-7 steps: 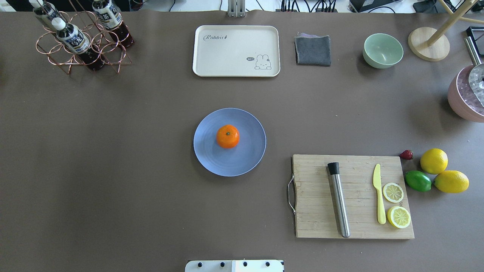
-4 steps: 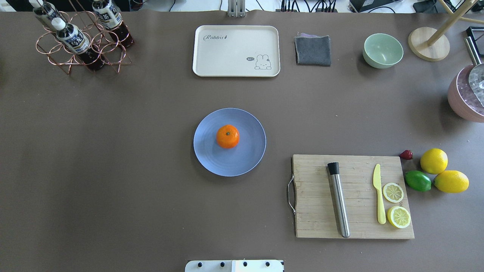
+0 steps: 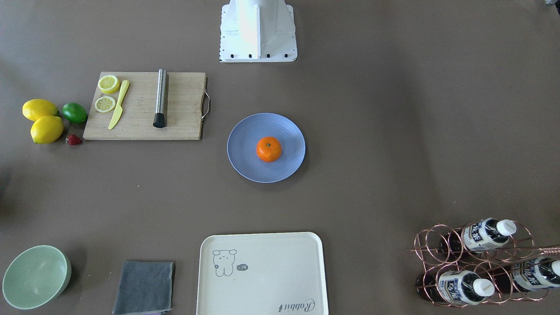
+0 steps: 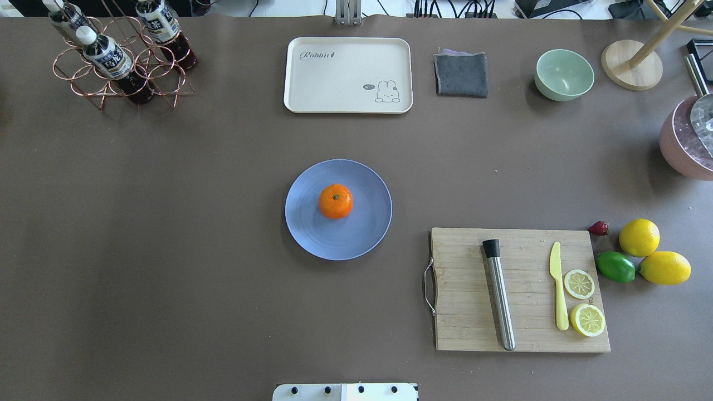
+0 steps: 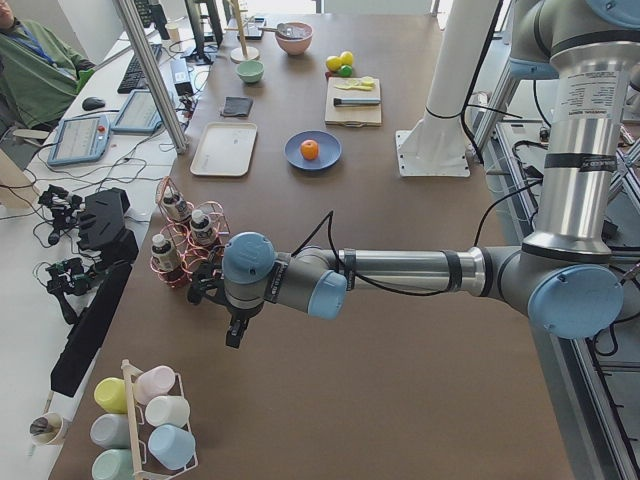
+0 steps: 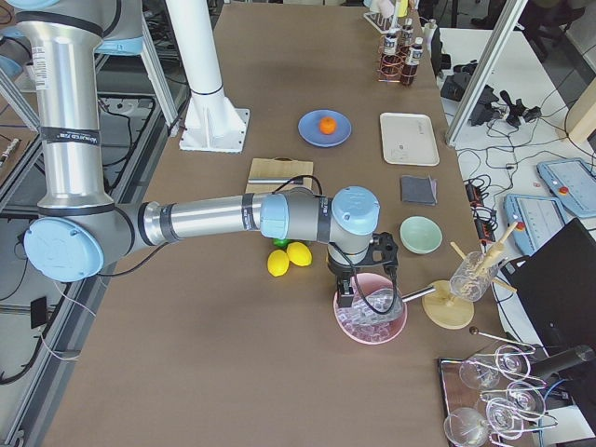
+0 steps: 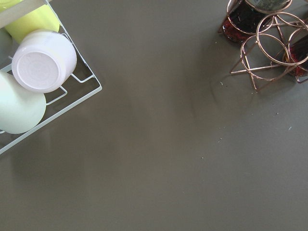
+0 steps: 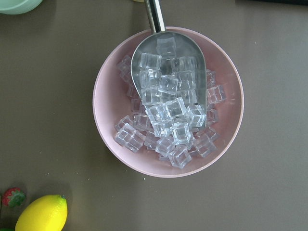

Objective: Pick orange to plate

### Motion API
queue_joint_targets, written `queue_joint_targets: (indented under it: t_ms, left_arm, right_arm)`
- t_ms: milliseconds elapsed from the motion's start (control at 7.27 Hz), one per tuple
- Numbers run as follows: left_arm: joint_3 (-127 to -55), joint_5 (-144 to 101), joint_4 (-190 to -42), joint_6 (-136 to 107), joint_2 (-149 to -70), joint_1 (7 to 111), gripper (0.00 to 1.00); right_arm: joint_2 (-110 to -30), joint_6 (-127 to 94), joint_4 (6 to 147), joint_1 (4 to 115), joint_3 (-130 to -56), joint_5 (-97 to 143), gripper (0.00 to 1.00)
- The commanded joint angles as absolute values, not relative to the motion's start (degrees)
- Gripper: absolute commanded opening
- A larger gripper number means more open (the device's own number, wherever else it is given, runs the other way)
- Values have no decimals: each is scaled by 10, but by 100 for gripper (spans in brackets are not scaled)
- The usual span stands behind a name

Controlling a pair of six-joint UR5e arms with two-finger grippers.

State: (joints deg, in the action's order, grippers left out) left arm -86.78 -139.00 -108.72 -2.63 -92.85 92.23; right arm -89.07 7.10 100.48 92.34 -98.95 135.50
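Observation:
The orange sits upright, stem dot up, near the middle of the periwinkle-blue plate at the table's centre; it also shows as orange on plate. Neither gripper is near it. My left gripper hangs above the table at the left end, between the bottle rack and a cup rack. Over the pink ice bowl at the right end hangs my right gripper. Both show only in side views, so I cannot tell whether they are open or shut.
A wooden cutting board with a steel muddler, yellow knife and lemon halves lies right of the plate. Lemons and a lime sit beyond it. At the back stand a cream tray, grey cloth, mint bowl and bottle rack.

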Motion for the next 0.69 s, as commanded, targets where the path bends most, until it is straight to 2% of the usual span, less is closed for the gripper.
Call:
queue_joint_targets:
  t_ms: [0,550]
  left_arm:
    - [-867,-1389,-1087,-27,-928,922,98]
    - [-865,-1388,-1087,-29,-928,922,98]
  right_arm:
    - [-891,70,1005,926,-990,1351,100]
    - [-892,71,1004,930,-992,1350,100]
